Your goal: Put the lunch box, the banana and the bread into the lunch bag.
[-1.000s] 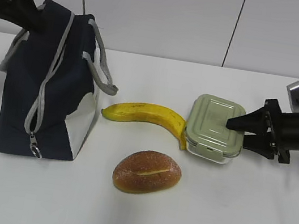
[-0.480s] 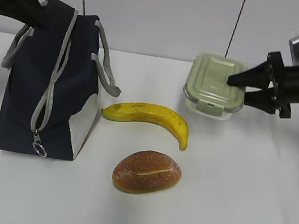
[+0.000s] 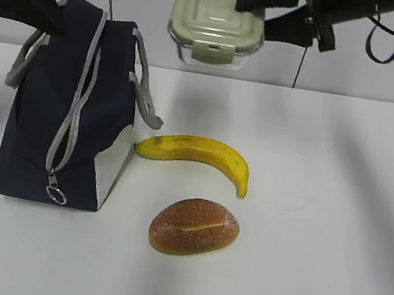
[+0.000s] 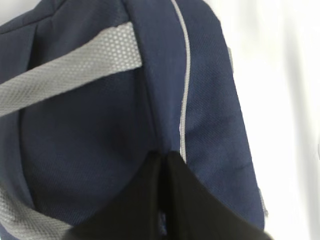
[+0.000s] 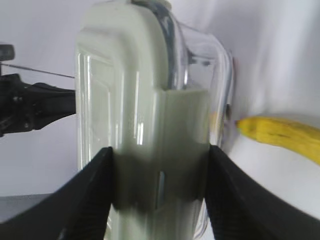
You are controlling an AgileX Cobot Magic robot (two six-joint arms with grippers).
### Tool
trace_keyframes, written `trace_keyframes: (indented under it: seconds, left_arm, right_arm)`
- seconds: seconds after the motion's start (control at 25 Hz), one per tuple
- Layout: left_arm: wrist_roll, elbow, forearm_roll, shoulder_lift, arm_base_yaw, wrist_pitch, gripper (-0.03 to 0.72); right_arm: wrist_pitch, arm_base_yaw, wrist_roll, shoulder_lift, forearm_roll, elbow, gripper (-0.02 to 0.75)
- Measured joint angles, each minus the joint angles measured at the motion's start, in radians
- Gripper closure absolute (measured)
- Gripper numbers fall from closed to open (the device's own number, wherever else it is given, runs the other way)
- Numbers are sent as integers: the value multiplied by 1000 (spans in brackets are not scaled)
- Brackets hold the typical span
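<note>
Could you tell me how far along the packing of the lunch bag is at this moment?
Nothing is visibly packed yet. In hand: the right gripper holds the lunch box in the air, up and to the right of the lunch bag, whose top edge the left gripper pinches. Left: the box has to go in, and the banana and the bread lie untouched on the table.
</note>
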Motion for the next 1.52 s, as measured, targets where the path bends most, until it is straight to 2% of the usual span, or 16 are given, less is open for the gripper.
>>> trace_keyframes:
  seconds: [0.32, 0.8, 1.2, 1.52]
  left_arm:
    - [0, 0, -26, 0, 0, 0, 687]
    - [0, 0, -43, 0, 0, 22, 687]
    - [0, 0, -52, 0, 0, 32, 687]
    - [0, 0, -52, 0, 0, 42, 687]
  right_arm:
    - [29, 152, 73, -2, -12, -76, 348]
    - [34, 222, 107, 34, -94, -83, 348]
    - [2, 273, 264, 85, -334, -156, 348]
    - [-87, 393, 408, 139, -527, -250, 348]
